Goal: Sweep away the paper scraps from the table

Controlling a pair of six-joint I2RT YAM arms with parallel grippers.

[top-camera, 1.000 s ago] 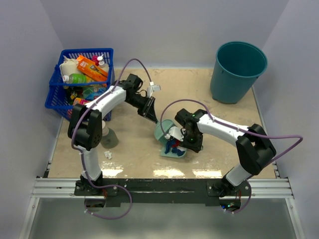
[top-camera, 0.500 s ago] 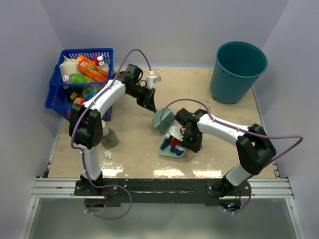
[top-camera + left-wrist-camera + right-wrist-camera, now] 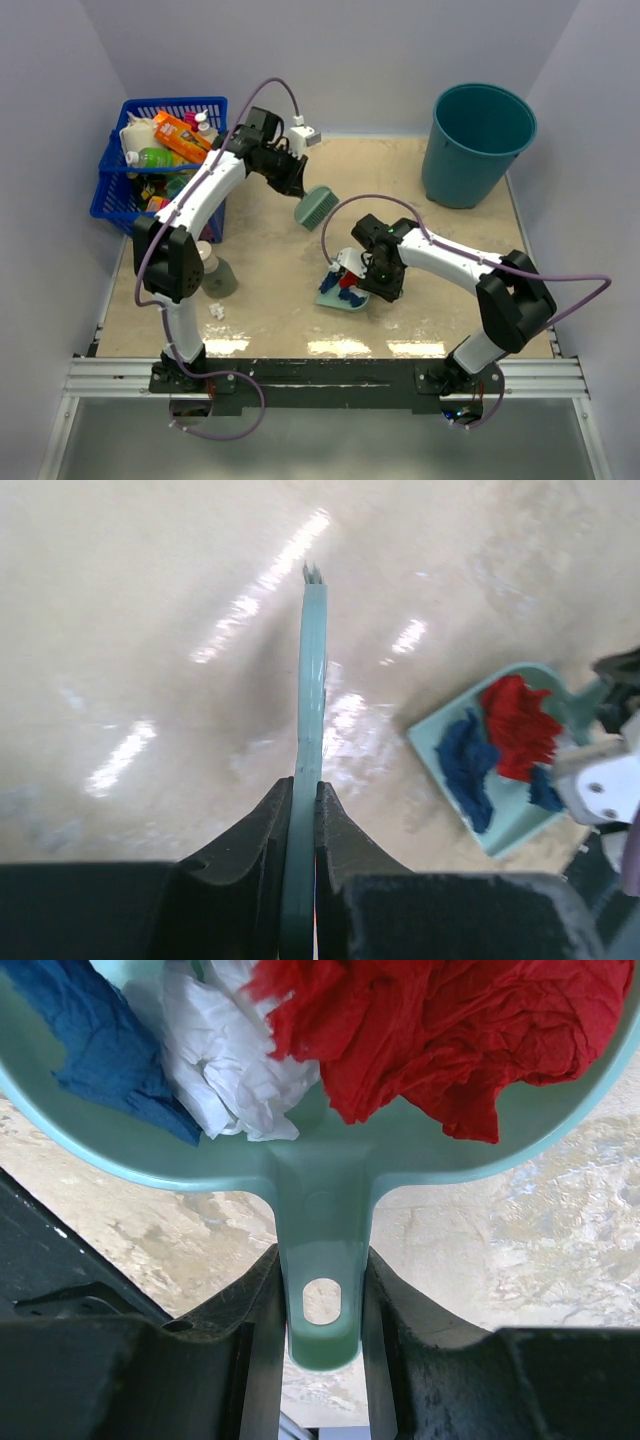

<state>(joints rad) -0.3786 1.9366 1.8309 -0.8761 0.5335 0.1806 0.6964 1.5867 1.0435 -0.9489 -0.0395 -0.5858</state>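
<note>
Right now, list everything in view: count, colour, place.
Plastic dustpan: one, teal, mid-table.
Crumpled paper scraps: several, red, blue, white, in the dustpan.
Loose paper scrap: one, white, table's near left.
Hand brush: one, teal, beyond the dustpan.
Round bucket: one, teal, far right.
Plastic baskets: two, blue, stacked, far left, holding bottles, packets.
Cup-like object: one, grey-green, beside the left arm.
Table: one, mottled beige.
Left gripper: one, black, shut on the brush.
Right gripper: one, black, shut on the dustpan handle.
</note>
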